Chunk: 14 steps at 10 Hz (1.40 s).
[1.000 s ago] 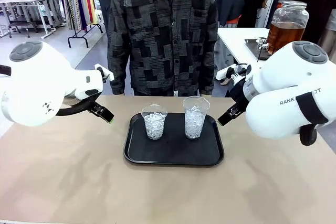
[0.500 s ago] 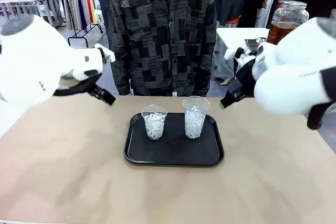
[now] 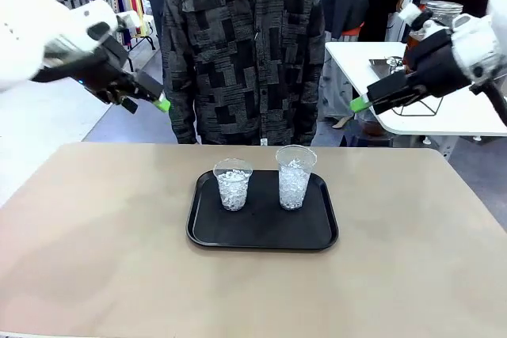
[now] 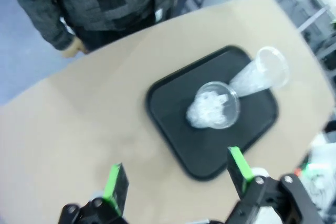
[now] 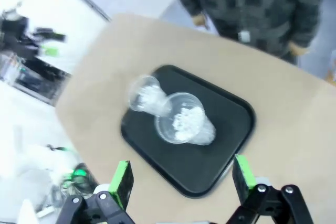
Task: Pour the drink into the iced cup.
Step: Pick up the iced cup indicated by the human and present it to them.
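Held high, both released.
My left end effector (image 4: 176, 174) and right end effector (image 5: 181, 178) grasp nothing, probably keeping the iced cups (image 3: 295, 178) clear.

Front camera looks across the table (image 3: 95, 235); both wrist cameras look down on the same tray (image 3: 261, 233).

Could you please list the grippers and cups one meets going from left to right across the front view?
left gripper → shorter iced cup → taller iced cup → right gripper
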Each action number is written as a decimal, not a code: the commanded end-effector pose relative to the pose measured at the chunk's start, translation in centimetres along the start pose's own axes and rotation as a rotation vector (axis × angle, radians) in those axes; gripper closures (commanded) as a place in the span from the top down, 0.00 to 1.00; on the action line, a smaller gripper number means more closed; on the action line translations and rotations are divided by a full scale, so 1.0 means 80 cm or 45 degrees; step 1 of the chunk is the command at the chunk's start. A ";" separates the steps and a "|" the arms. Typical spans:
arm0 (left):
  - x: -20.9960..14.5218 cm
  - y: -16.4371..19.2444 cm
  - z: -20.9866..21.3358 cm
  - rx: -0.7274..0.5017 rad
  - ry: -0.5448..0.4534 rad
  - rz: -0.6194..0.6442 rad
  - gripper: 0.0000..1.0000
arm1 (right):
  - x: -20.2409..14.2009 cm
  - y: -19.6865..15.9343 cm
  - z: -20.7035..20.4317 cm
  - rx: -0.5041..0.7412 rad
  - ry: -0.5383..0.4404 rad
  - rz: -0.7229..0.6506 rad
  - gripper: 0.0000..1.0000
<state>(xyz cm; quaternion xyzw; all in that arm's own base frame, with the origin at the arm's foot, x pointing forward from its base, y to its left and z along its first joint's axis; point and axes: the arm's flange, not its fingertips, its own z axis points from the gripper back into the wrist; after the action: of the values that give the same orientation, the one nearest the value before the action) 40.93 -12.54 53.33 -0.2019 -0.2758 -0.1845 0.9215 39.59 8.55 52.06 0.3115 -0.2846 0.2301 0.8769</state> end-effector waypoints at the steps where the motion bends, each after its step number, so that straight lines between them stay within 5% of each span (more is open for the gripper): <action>1: 0.000 0.047 0.004 -0.224 -0.009 0.214 1.00 | 0.002 -0.046 -0.011 0.234 -0.022 -0.168 1.00; 4: -0.022 0.089 -0.010 -0.457 -0.067 0.354 1.00 | -0.010 -0.093 -0.029 0.433 -0.045 -0.410 1.00; 7: -0.037 0.118 -0.035 -0.612 -0.048 0.446 1.00 | -0.020 -0.115 -0.047 0.473 -0.038 -0.508 1.00; 9: -0.040 0.112 -0.038 -0.536 -0.033 0.367 1.00 | -0.023 -0.108 -0.051 0.387 -0.012 -0.425 1.00; 10: -0.046 0.119 -0.035 -0.591 -0.044 0.469 1.00 | -0.033 -0.123 -0.053 0.466 -0.001 -0.551 1.00; 14: -0.049 0.121 -0.039 -0.561 -0.021 0.456 1.00 | -0.033 -0.123 -0.053 0.438 0.015 -0.535 1.00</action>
<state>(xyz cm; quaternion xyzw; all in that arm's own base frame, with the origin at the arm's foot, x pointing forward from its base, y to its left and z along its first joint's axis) 43.57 -4.73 46.10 -0.4438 -0.1968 -0.0705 0.8714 44.83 3.70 43.51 0.5076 -0.1638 0.0883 0.8413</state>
